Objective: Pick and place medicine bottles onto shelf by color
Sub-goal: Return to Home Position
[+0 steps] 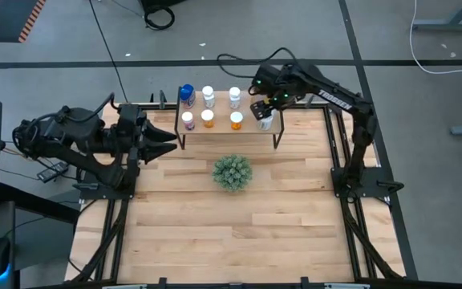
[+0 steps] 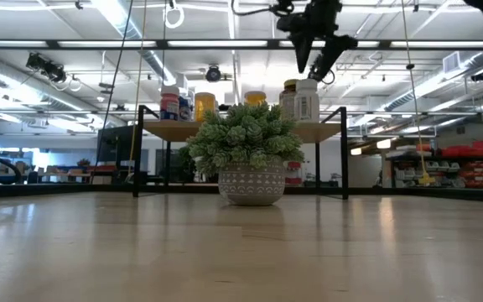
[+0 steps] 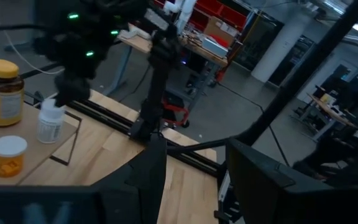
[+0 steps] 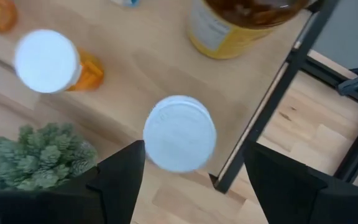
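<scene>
Right wrist view looks down on the white bottle (image 4: 179, 132), which stands upright at the front edge of the shelf (image 4: 160, 62), near the corner leg. It is free-standing and nothing grips it.

Handling, as a judgement: the bottle is probably light, rigid plastic with smooth sides. It is tall for its base, so it should tip easily. The best hold is across the cap or just under it, from above, with light pressure.

Count on the shelf:
- three white bottles, two of them in the back row
- two orange bottles (image 1: 208, 119)
- one purple bottle (image 1: 188, 120)
- one blue bottle (image 1: 186, 95)
- one amber bottle (image 3: 2, 90) with a yellow cap, just behind the white bottle

That makes eight, in two rows of four. One bottle is on the desk (image 1: 215, 233), under the shelf.

The right gripper (image 2: 316, 65) hangs directly above the white bottle. Its fingers are spread wider than the cap and hold nothing. The low view shows a gap between its fingertips and the cap.

One plant (image 1: 232, 172) sits on the desk in front of the shelf.

The left gripper (image 1: 167, 143) waits at the left desk edge, beside the shelf end, with its fingers apart and empty.
</scene>
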### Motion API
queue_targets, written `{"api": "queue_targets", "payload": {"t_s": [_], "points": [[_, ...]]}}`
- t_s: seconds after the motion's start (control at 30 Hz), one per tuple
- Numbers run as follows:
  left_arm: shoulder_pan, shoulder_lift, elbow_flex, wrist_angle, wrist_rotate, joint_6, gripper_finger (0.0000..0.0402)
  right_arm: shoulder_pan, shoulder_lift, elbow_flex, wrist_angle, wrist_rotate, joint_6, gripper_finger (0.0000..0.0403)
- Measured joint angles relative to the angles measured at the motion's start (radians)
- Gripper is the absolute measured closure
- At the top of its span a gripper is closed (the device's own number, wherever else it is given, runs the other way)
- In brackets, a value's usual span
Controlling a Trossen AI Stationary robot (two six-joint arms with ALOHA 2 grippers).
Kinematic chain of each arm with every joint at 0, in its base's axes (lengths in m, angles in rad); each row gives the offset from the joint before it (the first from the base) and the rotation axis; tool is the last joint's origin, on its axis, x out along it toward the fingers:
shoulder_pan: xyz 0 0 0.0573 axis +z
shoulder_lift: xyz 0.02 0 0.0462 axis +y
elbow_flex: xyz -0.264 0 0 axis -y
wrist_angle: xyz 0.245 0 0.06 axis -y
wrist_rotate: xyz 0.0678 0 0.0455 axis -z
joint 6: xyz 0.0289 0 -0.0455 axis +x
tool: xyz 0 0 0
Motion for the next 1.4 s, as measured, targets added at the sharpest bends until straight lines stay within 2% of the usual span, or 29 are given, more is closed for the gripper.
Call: {"api": "queue_targets", "payload": {"t_s": [0.2,0.57,0.73,1.0,1.13,1.27,1.4], "points": [[0.048,0.000,0.000,0.001,0.000,0.015,0.0230,0.049,-0.085,0.001,0.000,0.005,0.040,0.0122],[0.080,0.000,0.000,0.000,0.008,-0.005,0.0230,0.261,-0.183,0.002,0.000,0.083,0.097,0.0122],[0.080,0.000,0.000,-0.001,0.010,-0.032,0.0230,0.345,-0.185,0.002,0.000,0.120,0.226,0.0131],[0.080,0.000,0.000,-0.060,0.012,-0.088,0.0230,0.447,-0.185,0.002,0.041,0.143,0.391,0.0173],[0.080,0.000,0.000,-0.097,0.068,-0.106,0.0233,0.485,-0.185,0.002,0.044,0.148,0.431,0.0204],[0.079,-0.009,0.000,-0.112,0.117,-0.083,0.0256,0.520,-0.185,0.002,0.044,0.169,0.473,0.0238],[0.088,-0.042,-0.001,-0.149,0.127,-0.075,0.0298,0.537,-0.188,0.002,0.044,0.174,0.481,0.0275]]}}
